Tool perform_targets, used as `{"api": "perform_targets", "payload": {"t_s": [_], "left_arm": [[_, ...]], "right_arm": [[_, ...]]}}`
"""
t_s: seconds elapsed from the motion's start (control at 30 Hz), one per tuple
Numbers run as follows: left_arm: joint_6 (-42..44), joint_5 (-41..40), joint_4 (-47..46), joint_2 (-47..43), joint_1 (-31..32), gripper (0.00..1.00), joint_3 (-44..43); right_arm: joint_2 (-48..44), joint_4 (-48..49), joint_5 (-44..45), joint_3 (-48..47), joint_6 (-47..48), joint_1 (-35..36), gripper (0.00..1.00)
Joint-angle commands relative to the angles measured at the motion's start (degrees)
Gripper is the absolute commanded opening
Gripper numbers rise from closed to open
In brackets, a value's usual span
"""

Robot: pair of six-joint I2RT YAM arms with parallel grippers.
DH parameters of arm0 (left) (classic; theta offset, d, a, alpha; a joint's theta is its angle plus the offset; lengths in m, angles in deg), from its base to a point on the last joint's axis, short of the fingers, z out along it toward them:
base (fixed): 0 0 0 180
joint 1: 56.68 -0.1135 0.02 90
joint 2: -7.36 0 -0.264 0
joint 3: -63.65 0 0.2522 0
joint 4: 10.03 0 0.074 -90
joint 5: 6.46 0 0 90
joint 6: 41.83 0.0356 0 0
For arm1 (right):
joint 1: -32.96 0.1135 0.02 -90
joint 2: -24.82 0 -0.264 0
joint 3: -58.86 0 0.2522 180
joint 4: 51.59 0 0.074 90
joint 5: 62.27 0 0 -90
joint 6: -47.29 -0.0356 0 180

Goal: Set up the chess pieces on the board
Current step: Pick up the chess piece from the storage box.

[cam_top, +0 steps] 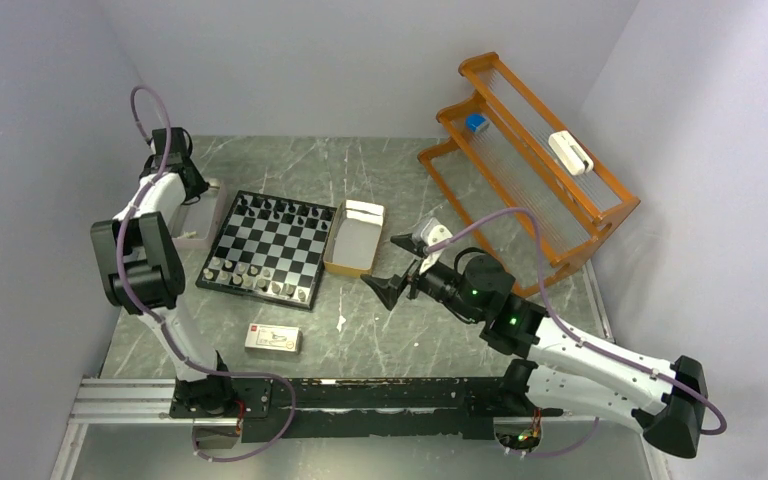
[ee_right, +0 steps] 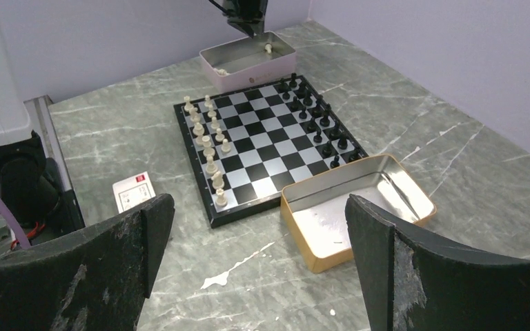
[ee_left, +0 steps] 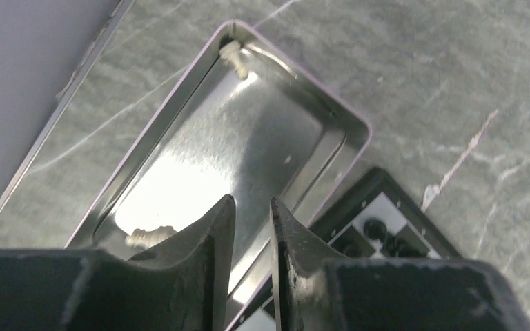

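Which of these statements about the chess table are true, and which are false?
1. The tan box is full to its rim. False: it looks empty.
2. Two pale pieces lie in the silver tin. True.
3. The right gripper is shut. False: its jaws stand wide open, with nothing between them.
4. The left gripper hangs over the silver tin. True.
5. The white-and-red carton lies on the board. False: it lies on the table, apart from the board.
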Motion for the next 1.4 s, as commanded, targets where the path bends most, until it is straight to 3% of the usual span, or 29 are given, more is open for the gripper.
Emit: {"api": "perform_targets", "payload": {"t_s": [0.0, 0.2, 0.37, 0.57, 1.03, 1.37], "left_arm": [[-2.5, -1.5, -5.5, 5.8, -0.4, 0.28, -6.1], [-1.0, -4.2, -7.4, 11.6, -1.1, 0.26, -9.5], [0.0, -2.9, -12.8, 13.5, -2.1, 0.3, -8.6], [0.6, -1.6, -12.3, 18.8, -2.6, 0.29, -12.5], [1.0, -1.2, -16.4, 20.6, -3.1, 0.34, -9.7], [1.3, -2.0, -15.8, 23.6, -3.2, 0.3, -11.1]], "right_arm": [[1.0, -1.3, 1.4, -2.4, 0.4, -0.2, 1.0], [4.5, -0.1, 1.8, -3.6, 0.4, -0.1, 1.0], [8.1, -0.3, 1.7, -5.5, 1.9, -0.1, 1.0], [10.6, 0.5, 2.6, -7.0, 3.4, -0.1, 1.0], [11.9, -1.0, 2.8, -8.9, 4.1, -0.1, 1.0], [11.5, -0.6, 3.0, -8.0, 4.4, -0.1, 1.0]]}}
